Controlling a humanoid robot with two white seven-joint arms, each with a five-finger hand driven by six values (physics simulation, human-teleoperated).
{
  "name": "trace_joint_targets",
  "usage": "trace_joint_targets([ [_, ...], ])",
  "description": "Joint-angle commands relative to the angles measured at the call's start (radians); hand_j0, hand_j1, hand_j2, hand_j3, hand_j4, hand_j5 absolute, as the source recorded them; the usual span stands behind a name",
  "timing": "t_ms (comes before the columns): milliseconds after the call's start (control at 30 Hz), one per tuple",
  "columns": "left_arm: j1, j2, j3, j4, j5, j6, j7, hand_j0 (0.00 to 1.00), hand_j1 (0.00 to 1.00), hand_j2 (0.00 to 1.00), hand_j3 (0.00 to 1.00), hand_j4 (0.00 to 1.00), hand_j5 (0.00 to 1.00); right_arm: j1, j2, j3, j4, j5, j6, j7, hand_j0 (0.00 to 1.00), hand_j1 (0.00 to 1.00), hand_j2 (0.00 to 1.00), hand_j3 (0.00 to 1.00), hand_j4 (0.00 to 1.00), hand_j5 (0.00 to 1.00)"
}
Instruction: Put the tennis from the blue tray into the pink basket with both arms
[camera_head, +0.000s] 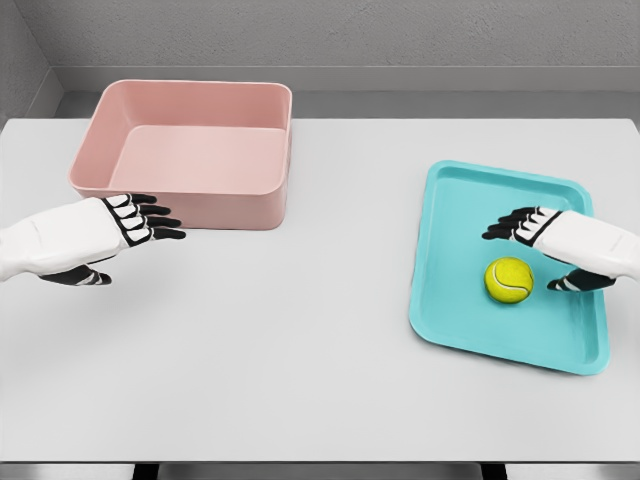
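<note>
Round yellow-green felt tennis ball (509, 280) lying on the floor of a shallow turquoise-blue plastic tray (470, 200), about midway across the tray and a little nearer its front edge than its back. Spherical, so no long axis and no pointing direction to tell; a pale curved seam faintly visible across the face.

Tray resting flat on the right side of a plain light-grey bench (300, 330), rectangular with rounded corners, its long axis running from the robot toward the far wall and turned slightly clockwise, far end leaning right.

White-and-black right hand (545, 245) entering from the right edge, hovering over the tray just beside the ball, up and to its right. Fingers (505, 228) spread and extended leftward, thumb (570, 285) lower and pointing toward the ball; clasping nothing, not touching the ball as far as visible.

Deep pink rectangular plastic basket (180, 190) standing upright at the far left of the bench, well apart from the tray, long axis left to right, interior bare.

White-and-black left hand (110, 235) coming in from the left edge, just in front of the basket's near wall at its left corner. Fingers stretched rightward and apart, thumb tucked beneath, gripping nothing.
</note>
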Motion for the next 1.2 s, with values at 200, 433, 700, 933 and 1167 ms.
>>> trace_joint_targets([
  [200,0.0,0.001,-0.001,0.001,0.006,0.001,0.0,1.0,1.0,1.0,1.0,1.0,1.0,0.011,0.002,0.002,-0.026,0.003,0.001,0.001,0.97,0.97,0.97,0.97,0.97,0.97],
  [433,0.0,0.001,-0.001,0.001,0.006,0.001,0.0,1.0,1.0,1.0,1.0,1.0,1.0,0.021,0.01,0.017,-0.032,0.011,0.001,0.003,0.97,0.97,0.97,0.97,0.97,0.97],
  [700,0.0,0.001,-0.001,0.001,0.006,0.001,0.0,1.0,1.0,1.0,1.0,1.0,1.0,0.029,0.027,0.018,-0.034,0.026,0.001,0.004,0.96,0.96,0.96,0.96,0.96,0.96],
  [933,0.0,0.001,-0.001,0.001,0.006,0.001,0.0,1.0,1.0,1.0,1.0,1.0,1.0,0.029,0.048,0.018,-0.032,0.038,0.001,0.007,0.94,0.94,0.94,0.94,0.94,0.94],
  [1167,0.0,0.0,-0.001,0.0,0.006,0.001,0.0,1.0,1.0,1.0,1.0,1.0,1.0,0.029,0.048,0.018,-0.025,0.057,0.001,0.01,0.89,0.89,0.89,0.89,0.89,0.89],
])
